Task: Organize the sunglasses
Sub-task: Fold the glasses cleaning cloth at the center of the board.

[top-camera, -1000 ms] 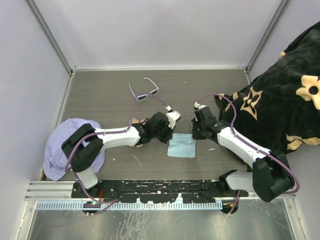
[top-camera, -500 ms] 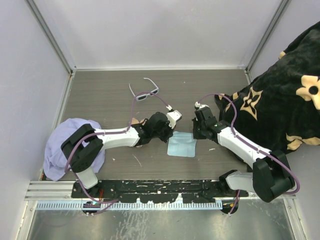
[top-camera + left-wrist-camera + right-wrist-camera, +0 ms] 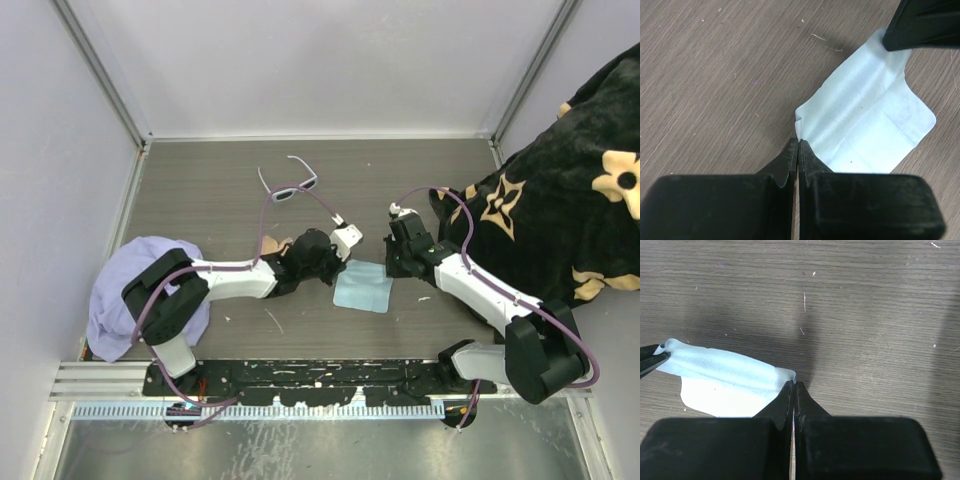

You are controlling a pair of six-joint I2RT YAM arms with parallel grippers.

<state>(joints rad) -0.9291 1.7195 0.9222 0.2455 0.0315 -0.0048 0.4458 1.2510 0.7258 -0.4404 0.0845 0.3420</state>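
Pale-blue cloth (image 3: 362, 289): corners clamped in left end effector (image 3: 798, 143), right end effector (image 3: 794, 385). Open left to release its corner, keep right closed, avoid dragging toward sunglasses (image 3: 288, 190) beyond cloth.

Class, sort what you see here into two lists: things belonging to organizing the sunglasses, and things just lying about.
Belonging: white-framed sunglasses with dark lenses; light blue square cloth, pinched by the left gripper and right gripper.
Lying about: crumpled lavender fabric, left edge; black flower-patterned blanket, right side.
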